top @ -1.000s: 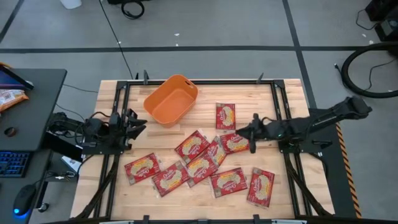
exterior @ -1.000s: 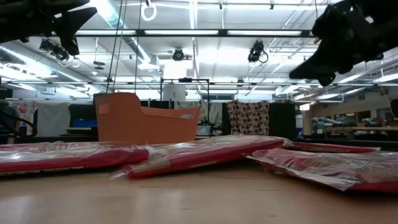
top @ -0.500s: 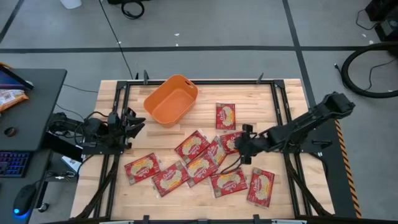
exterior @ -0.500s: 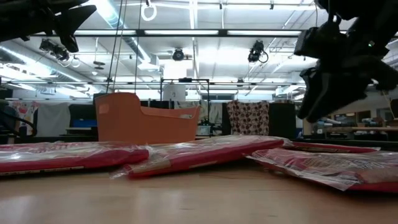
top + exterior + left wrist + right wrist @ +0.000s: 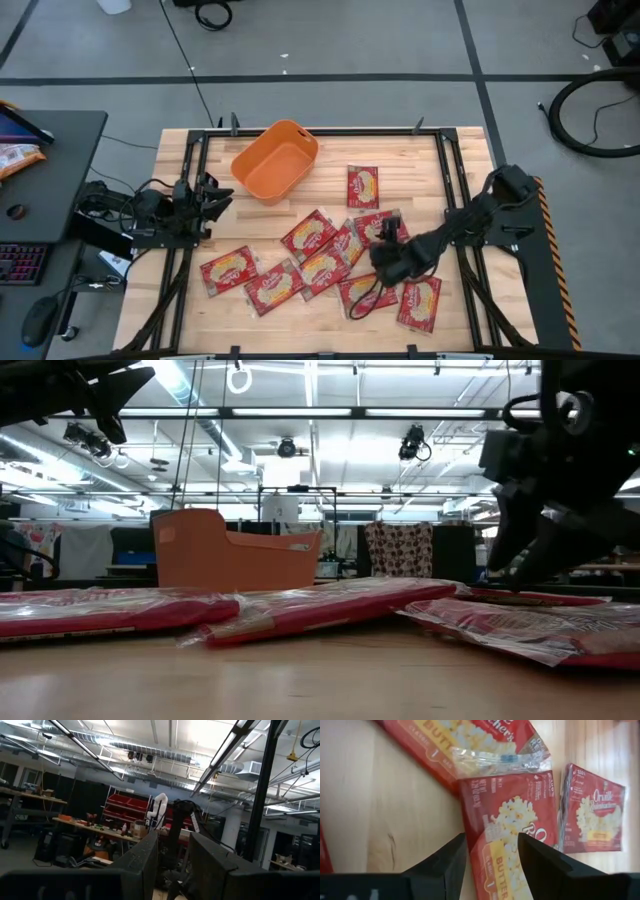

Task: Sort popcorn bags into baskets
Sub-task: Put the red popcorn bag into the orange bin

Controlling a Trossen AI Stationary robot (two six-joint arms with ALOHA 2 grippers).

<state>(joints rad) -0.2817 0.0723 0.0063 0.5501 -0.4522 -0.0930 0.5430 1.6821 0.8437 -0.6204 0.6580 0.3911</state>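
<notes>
Right hand (image 5: 383,262) has dropped low and swung in toward the middle of the surface (image 5: 460,160); half a second ago it sat higher and farther right, a second ago it was stretched out level near the right rail. Now it hangs just over the packet pile, fingers (image 5: 445,865) spread apart, nothing between them, straddling the edge of one popcorn bag (image 5: 512,825) that lies flat on the wood. That bag's clear-wrapped far end overlaps another bag, and another bag (image 5: 592,812) lies just beside it. From table height the right hand (image 5: 545,550) shows dark and low, just above the near packets (image 5: 330,605). Judged: this is the approach for a first pick, grip not yet made; the overlap may drag a second packet along. Bags otherwise unmoved: a loose cluster (image 5: 315,255) across the middle and front of the surface, one apart near the centre back (image 5: 362,186), two at front left (image 5: 228,268). Farther back left, the orange basket (image 5: 275,160) stands with nothing in it, well apart from the pile, so sorting has yet to begin. Left hand (image 5: 215,198) waits at the left edge near the basket, fingers (image 5: 145,862) parted, pointing into the room, unchanged over the last second.
</notes>
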